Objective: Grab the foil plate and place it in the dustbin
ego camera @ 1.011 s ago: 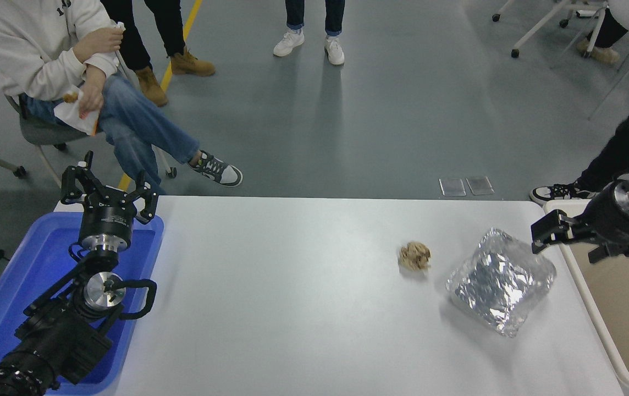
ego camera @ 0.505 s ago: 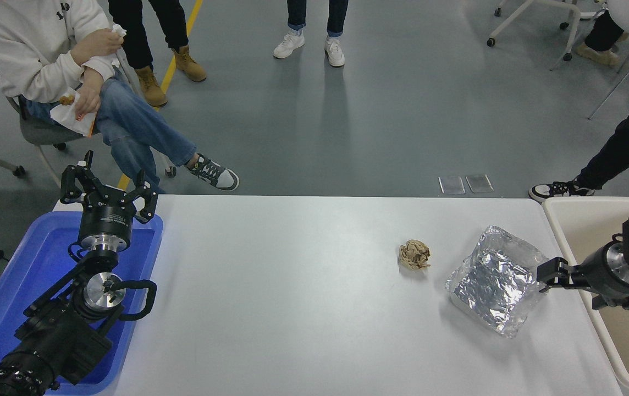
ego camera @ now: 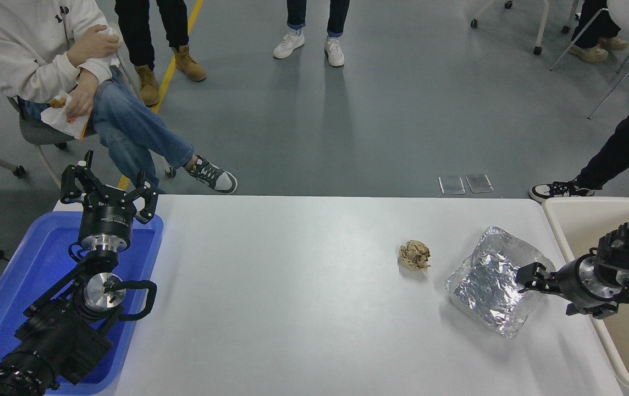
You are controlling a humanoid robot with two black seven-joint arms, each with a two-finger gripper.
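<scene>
Along the worktop's (ego camera: 303,308) near left corner the left arm sits parked over a blue plastic tray (ego camera: 1,297) that overlaps the left edge; its left gripper (ego camera: 108,190) points toward the far edge with its fingers spread wide, holding nothing. Near the right edge, roughly midway between the near and far edges, the foil plate (ego camera: 487,286) lies flat on the worktop, shiny and crinkled, one corner turned toward the near edge; the right gripper (ego camera: 529,275) reaches in from the right, over the rim of the dustbin (ego camera: 573,214), with its fingers at the plate's right-hand rim; whether they are wide, narrow or already pinching the foil cannot be told from this angle. Just left of the plate, apart from it, rests a small crumpled brown paper ball (ego camera: 414,256). The beige dustbin stands against the worktop's right edge. Beyond the far edge, a seated person (ego camera: 45,49) in a white sweatshirt and jeans is at the far left corner; other people's legs and shoes stand farther back.
</scene>
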